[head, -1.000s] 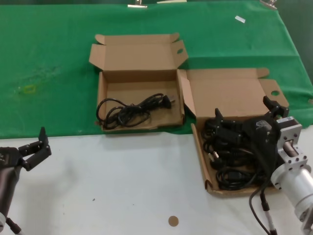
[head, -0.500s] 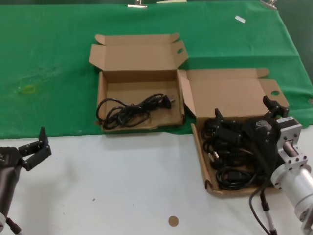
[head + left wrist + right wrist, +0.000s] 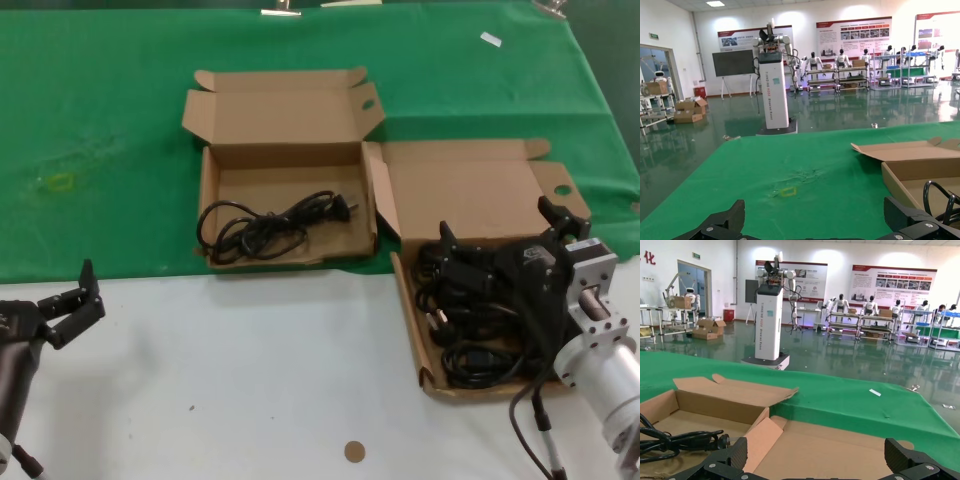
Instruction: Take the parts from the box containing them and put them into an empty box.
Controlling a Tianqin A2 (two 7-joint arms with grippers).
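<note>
Nothing has shifted across the last second: both arms and every cord sit exactly as they did, so the transfer is paused mid-reach rather than advancing. Nearest, at the desk's near left corner on the bare white surface, the left pincer (image 3: 75,300) hangs idle with its black fingers spread, well apart from both boxes. At the near right corner the right pincer (image 3: 500,245), on its silver-bodied arm, hovers just above the heap of glossy black power cords (image 3: 470,320) with its fingers spread wide and gripping nothing; the pile lies directly beneath and slightly nearer than its tips, though whether a tip touches a cable cannot be told. Those cords fill the brown cardboard box with the neat front wall and tall lid (image 3: 470,185), which sits along the desk's right edge where the white surface meets the green cloth. Since no bundle has been lifted in this stillness, the next grasp is probably yet to close. Farther back toward the desk's middle, on the green cloth, the shallow brown cardboard box with the ragged front wall (image 3: 285,180) already holds one looped black cord bundle (image 3: 270,225), so the task looks only begun, with most parts still to move.
</note>
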